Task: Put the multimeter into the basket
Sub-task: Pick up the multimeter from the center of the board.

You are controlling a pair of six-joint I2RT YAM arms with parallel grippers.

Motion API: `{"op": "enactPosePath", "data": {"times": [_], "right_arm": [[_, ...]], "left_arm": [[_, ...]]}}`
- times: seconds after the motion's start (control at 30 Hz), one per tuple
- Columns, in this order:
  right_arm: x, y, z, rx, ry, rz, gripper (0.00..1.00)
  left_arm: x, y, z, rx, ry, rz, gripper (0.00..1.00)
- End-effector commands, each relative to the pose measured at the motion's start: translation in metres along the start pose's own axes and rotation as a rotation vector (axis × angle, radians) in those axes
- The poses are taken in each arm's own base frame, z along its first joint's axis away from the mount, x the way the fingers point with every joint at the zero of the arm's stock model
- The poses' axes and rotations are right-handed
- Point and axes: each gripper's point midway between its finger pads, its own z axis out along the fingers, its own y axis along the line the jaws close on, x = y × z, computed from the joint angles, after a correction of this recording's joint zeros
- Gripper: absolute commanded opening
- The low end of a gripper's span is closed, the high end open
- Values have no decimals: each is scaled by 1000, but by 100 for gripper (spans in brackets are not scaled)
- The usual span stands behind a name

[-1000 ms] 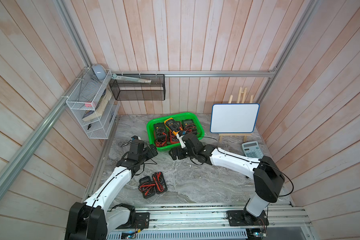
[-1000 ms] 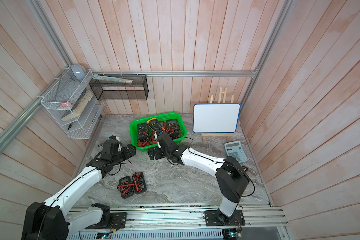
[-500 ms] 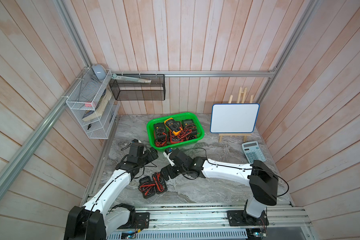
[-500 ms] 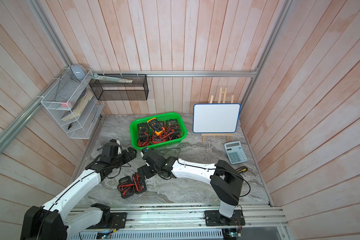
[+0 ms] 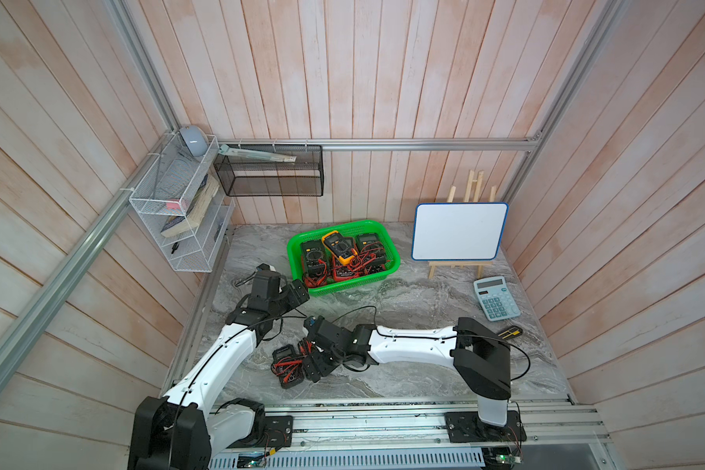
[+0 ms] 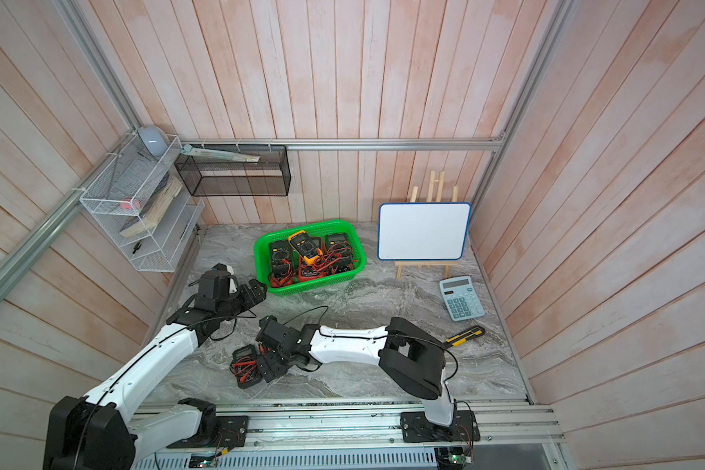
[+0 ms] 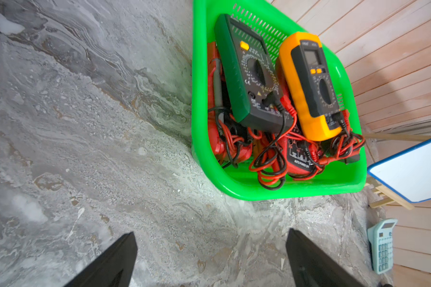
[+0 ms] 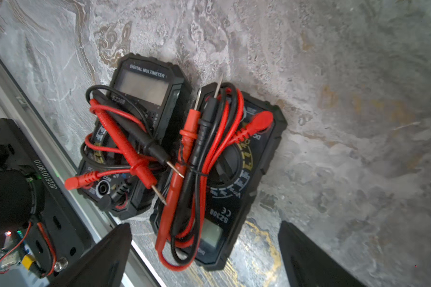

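two hands spread — left hand [image 7: 211, 232] near basket [image 7: 197, 99] rim | right hand [image 8: 205, 223] over multimeter [image 8: 234, 164] by table [image 8: 346, 99] front edge

One green basket [image 5: 344, 288] on one marbled tabletop [image 5: 424, 293]. Inside the basket, a heap of meters: one yellow multimeter [image 5: 338, 246], two dark green multimeters [image 5: 312, 255] [image 5: 368, 241], at least one red multimeter [image 7: 297, 155] underneath; full tally hidden under tangled leads. Well apart from the basket, off its front wall: two black multimeters [image 8: 142, 87] [image 8: 232, 161] side by side, each carrying two probes, one red, one black. Off one short end of the basket: one whiteboard [image 5: 458, 231] on one wooden easel [image 5: 471, 187], one pale blue calculator [image 5: 496, 298], one black-and-yellow tool [image 5: 509, 333]. Behind the basket, on the walls: one white wire rack [image 5: 172, 211], one black mesh bin [image 5: 269, 179]. Two robot arms [image 5: 220, 358] [image 5: 408, 346].
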Motion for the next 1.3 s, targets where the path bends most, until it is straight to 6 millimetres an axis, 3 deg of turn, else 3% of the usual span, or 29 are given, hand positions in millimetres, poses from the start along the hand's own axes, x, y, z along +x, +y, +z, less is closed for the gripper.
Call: {"op": "enactPosePath", "data": {"times": [0.0,0.3,0.57,0.93,1.07,1.27], "right_arm": [[6,-4,7,43,39,15,98],[8,-13,28,98,73,17,98],[4,-52,30,153,75,100,98],[-9,-61,38,140,65,98,93],[-11,-64,37,130,62,98,82],[-15,-68,23,104,40,105,53]], "left_arm": [[-21,-11,-4,37,-50,13,100],[-28,-7,-13,65,-73,3,100],[-25,-4,-14,79,-69,-9,100],[-23,-1,-10,77,-63,-18,100],[-23,-1,-9,78,-61,-24,100],[-25,-3,-7,82,-55,-33,100]]}}
